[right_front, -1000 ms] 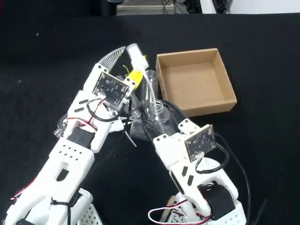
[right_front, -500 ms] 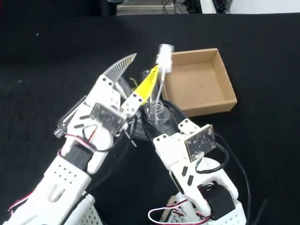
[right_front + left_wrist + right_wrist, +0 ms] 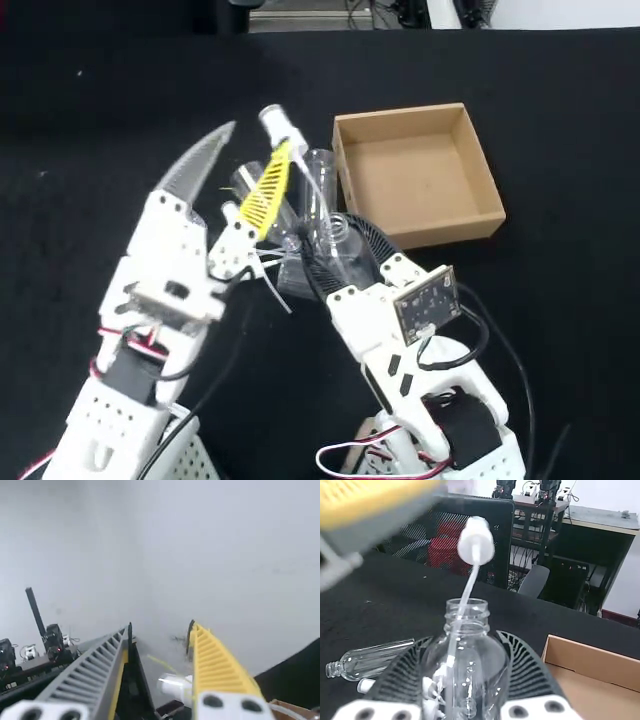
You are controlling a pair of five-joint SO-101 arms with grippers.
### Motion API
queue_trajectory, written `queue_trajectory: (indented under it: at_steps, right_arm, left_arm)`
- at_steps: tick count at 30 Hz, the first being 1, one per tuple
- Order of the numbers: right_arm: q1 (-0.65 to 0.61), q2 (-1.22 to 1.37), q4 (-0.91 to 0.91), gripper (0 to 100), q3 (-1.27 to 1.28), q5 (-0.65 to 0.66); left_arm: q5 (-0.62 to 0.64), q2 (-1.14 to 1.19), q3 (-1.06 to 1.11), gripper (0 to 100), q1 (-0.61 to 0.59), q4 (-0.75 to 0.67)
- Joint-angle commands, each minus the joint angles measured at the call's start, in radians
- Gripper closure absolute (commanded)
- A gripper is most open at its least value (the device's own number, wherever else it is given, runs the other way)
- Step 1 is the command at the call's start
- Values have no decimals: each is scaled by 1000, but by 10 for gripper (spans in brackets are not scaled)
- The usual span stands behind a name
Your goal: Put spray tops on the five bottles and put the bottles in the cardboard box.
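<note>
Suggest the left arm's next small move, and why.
Probably close the open left gripper on the spray top and lower it straight. Its tube is inside the bottle, held upright by the right gripper, but its head sits tilted above the neck.

A bottle (image 3: 335,245) stands upright just left of the cardboard box (image 3: 418,175), by its front left corner. The spray top (image 3: 272,120) hangs above it, tube in its neck.
</note>
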Motion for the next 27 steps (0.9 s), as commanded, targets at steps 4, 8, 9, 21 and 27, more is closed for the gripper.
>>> queue_trajectory:
  at_steps: [4,8,9,21,27]
  right_arm:
    - [-9,-105,9,987,-54,5]
    - [-9,-105,8,987,-58,5]
    - [-9,-105,8,987,-58,5]
    - [-9,-105,8,987,-61,5]
    - [-9,-105,8,987,-61,5]
  left_arm:
    - [14,-110,-62,809,-81,367]
    - [14,-74,-27,807,-84,457]
    - [17,-55,-15,806,-82,434]
    - [20,549,-128,806,-79,14]
    - [94,798,-298,808,-15,-43]
